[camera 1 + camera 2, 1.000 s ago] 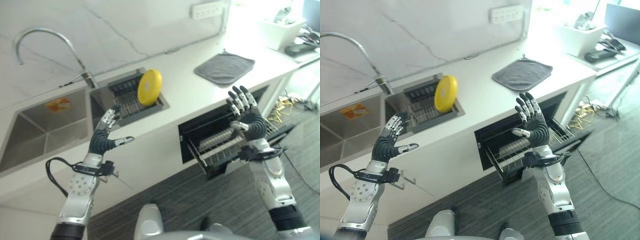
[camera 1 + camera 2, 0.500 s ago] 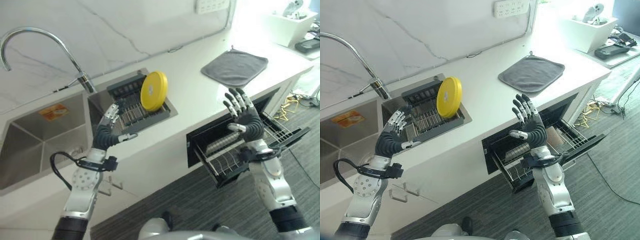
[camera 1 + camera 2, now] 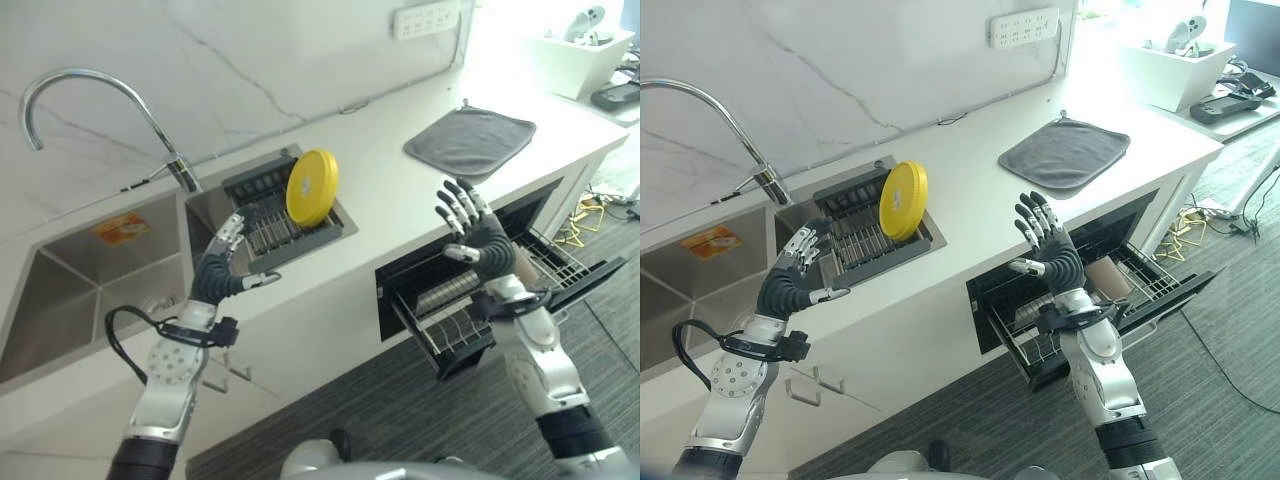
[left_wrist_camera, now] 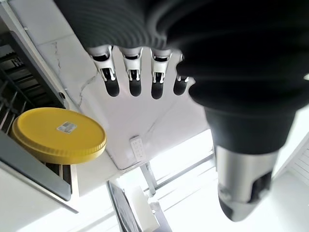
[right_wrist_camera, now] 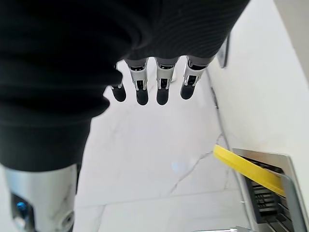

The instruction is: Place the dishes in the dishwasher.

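Observation:
A yellow plate stands on edge in the dark drying rack sunk into the white counter beside the sink; it also shows as the plate in the left wrist view. My left hand is raised in front of the rack, open, holding nothing, a short way from the plate. My right hand is held up open above the pulled-out dishwasher rack, also holding nothing. The dishwasher door hangs open to the right.
A steel sink with a curved tap lies at the left. A grey mat rests on the counter at the right, with a white box behind it. Dark floor lies below the cabinets.
The camera has shifted, so the whole scene sits differently. Both hands stay raised and open; the right hand has drifted a little left over the dishwasher rack. The plate has not moved.

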Robot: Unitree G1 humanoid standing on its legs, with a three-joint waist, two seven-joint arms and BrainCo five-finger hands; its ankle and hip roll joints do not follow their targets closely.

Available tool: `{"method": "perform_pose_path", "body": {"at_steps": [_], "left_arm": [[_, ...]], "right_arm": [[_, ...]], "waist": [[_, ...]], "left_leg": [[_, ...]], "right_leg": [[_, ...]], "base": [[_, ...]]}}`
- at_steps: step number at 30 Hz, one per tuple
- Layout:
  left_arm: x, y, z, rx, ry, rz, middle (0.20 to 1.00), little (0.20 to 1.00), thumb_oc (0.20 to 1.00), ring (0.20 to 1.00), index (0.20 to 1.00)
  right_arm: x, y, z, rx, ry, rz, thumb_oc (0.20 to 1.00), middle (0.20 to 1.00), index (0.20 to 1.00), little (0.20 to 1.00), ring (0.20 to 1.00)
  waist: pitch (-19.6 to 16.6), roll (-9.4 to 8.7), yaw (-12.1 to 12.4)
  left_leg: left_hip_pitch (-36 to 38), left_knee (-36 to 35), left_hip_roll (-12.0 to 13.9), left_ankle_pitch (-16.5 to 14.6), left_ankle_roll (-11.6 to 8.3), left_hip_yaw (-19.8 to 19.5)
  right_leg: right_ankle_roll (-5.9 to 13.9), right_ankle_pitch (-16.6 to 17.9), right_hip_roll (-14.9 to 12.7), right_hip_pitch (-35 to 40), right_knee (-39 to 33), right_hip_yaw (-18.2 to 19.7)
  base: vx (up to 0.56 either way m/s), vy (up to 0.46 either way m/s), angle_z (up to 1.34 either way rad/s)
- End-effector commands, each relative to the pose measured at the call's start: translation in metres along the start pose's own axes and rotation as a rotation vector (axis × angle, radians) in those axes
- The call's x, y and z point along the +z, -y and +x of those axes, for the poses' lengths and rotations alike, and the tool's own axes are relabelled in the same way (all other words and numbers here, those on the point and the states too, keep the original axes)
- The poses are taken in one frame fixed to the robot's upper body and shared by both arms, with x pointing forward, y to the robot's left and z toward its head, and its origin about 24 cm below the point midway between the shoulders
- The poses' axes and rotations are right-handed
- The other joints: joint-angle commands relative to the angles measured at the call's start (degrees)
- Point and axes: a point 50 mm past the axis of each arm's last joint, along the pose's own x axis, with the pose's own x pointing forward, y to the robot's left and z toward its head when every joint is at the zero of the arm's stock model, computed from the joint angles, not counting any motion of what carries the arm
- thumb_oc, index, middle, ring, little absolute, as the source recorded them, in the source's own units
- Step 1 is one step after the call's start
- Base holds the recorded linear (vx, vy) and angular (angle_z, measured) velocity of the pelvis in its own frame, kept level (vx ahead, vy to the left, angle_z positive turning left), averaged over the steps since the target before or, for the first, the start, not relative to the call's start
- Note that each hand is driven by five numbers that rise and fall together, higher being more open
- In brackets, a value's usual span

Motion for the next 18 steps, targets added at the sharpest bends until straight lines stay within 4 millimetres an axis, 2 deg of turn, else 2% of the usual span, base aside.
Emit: {"method": "perform_pose_path", "body": {"at_steps": [1, 8, 18], "left_arm": [[0.028, -0.007, 0.008, -0.048, 0.145, 0.045, 1.0, 1.0, 1.0, 1.0, 1.0], [0.033, -0.005, 0.01, -0.101, 0.167, 0.036, 1.0, 1.0, 1.0, 1.0, 1.0], [0.039, -0.002, 0.023, -0.131, 0.212, 0.015, 1.0, 1.0, 1.0, 1.0, 1.0]], "right_arm": [[0.027, -0.001, 0.03, 0.008, 0.126, -0.025, 1.0, 1.0, 1.0, 1.0, 1.0], [0.028, 0.004, 0.04, 0.007, 0.093, -0.036, 1.0, 1.0, 1.0, 1.0, 1.0], [0.037, 0.013, 0.059, -0.009, 0.076, -0.064, 1.0, 1.0, 1.0, 1.0, 1.0]], "waist": [[-0.1, -3.32, 2.2], [0.7, -3.85, 3.6], [2.9, -4.91, 5.3]], "left_leg": [[0.1, 1.6, 0.9, -0.7, -2.47, -1.5], [0.1, 1.7, 0.2, -1.0, -1.79, -2.7], [-0.8, 3.5, -0.9, -1.5, -0.24, -3.9]], "right_leg": [[-0.49, 1.7, 0.5, 3.6, -2.9, -1.3], [-0.11, 1.8, -0.1, 3.2, -1.7, -2.1], [0.34, 2.2, -0.4, 2.5, 0.2, -2.3]], "base": [[0.15, 0.08, 0.05], [0.15, 0.06, 0.12], [0.08, 0.007, 0.08]]}}
